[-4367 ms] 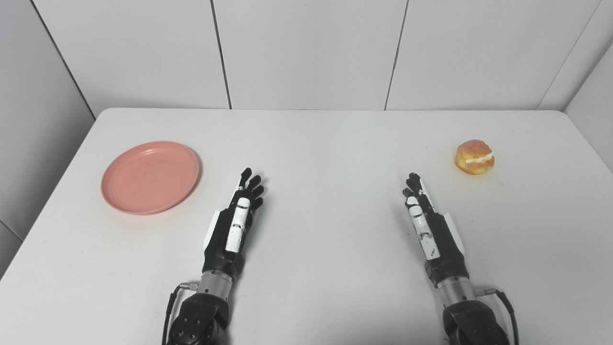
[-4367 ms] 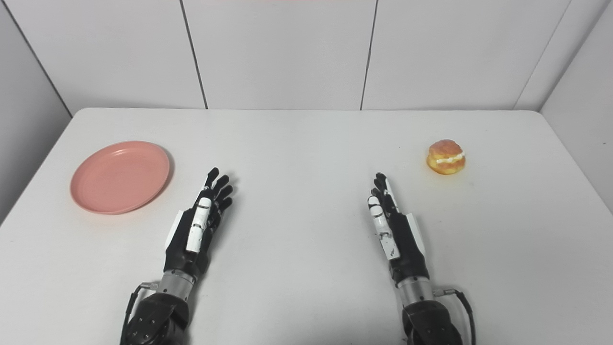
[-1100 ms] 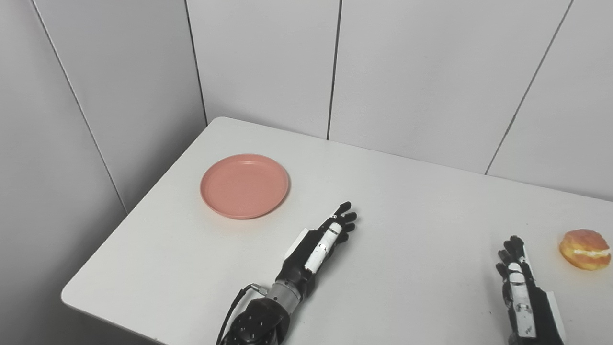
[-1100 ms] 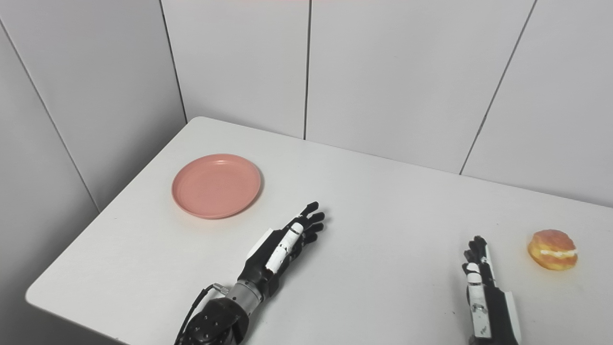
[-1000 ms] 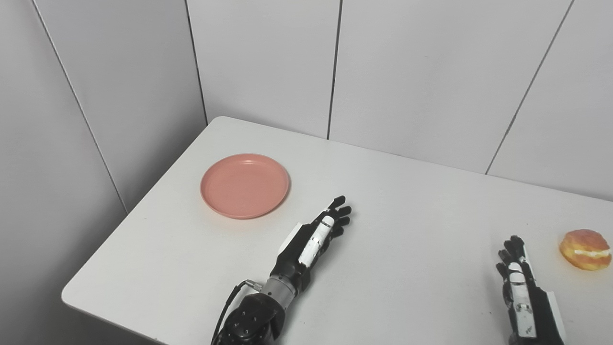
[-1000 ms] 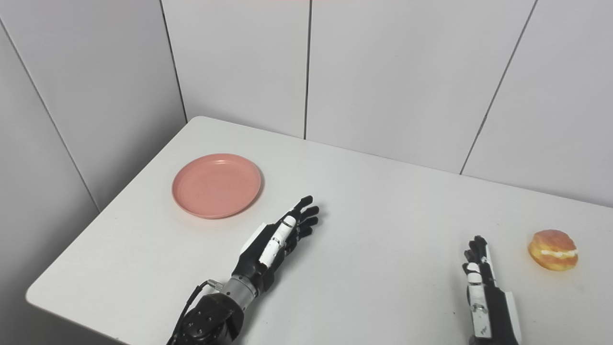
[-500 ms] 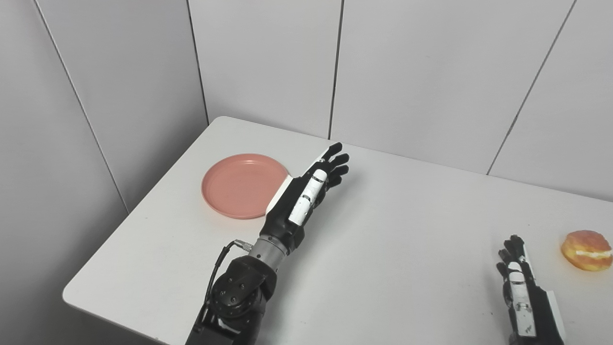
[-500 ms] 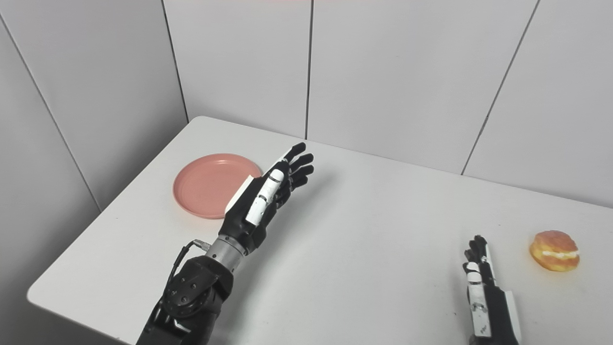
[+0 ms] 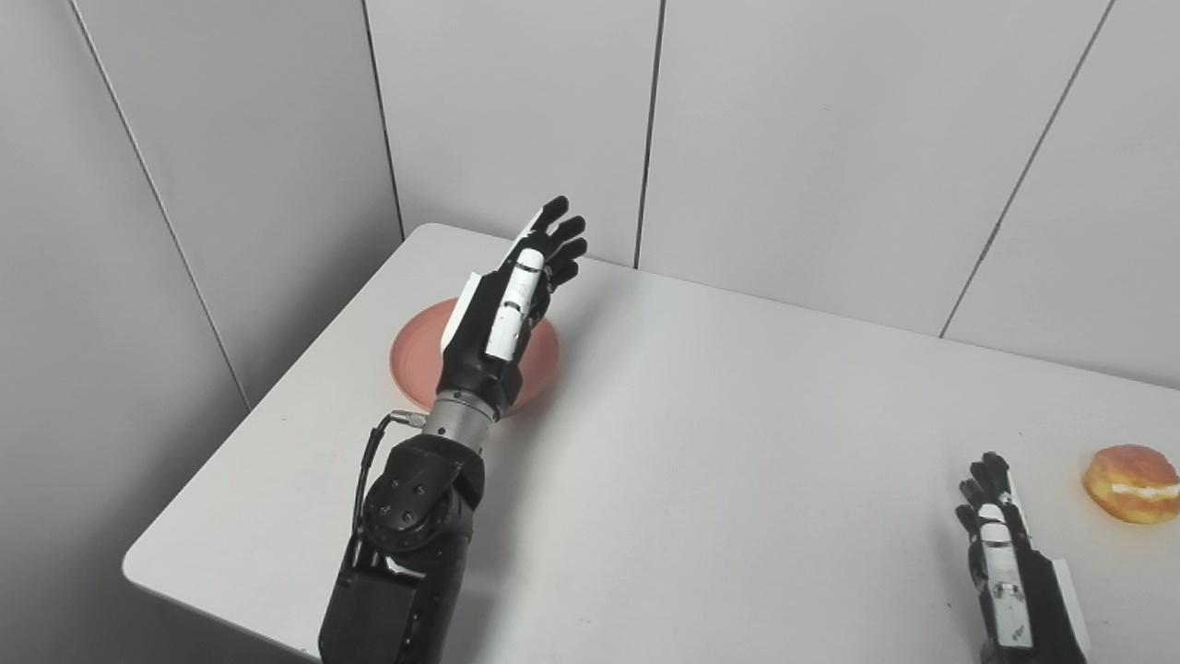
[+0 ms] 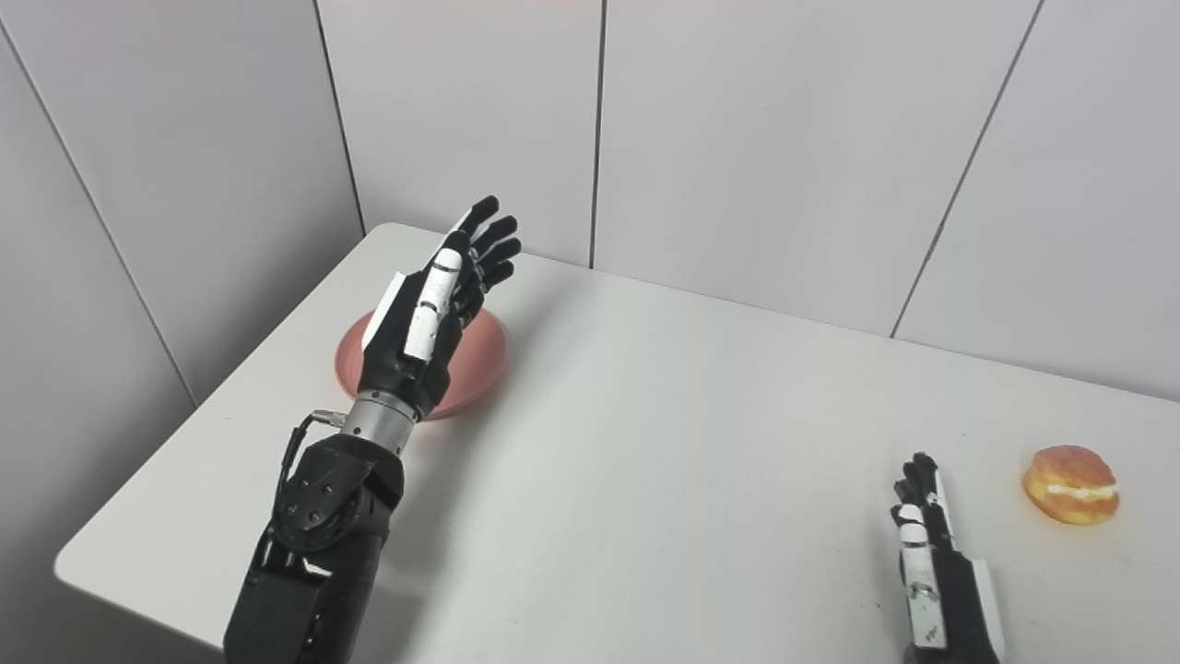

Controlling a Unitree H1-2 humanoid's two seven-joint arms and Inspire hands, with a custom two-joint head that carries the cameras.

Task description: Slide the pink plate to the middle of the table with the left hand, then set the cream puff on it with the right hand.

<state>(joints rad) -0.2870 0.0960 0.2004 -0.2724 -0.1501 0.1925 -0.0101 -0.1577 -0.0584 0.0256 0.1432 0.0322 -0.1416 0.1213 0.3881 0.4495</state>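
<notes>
Across the scene: a white table ran from the far left corner to the near right, grey wall panels behind it.
Left hand: raised above the table, in front of the plate, fingers straight and slightly spread, holding nothing; whether it touched the plate could not be told.
Right hand: flat at the near right edge, fingers straight and close together, empty.
Plate: pink, at the far left of the table, mostly hidden behind the left hand and wrist.
Puff: at the right edge, just right of and beyond the right hand, apart from it.
</notes>
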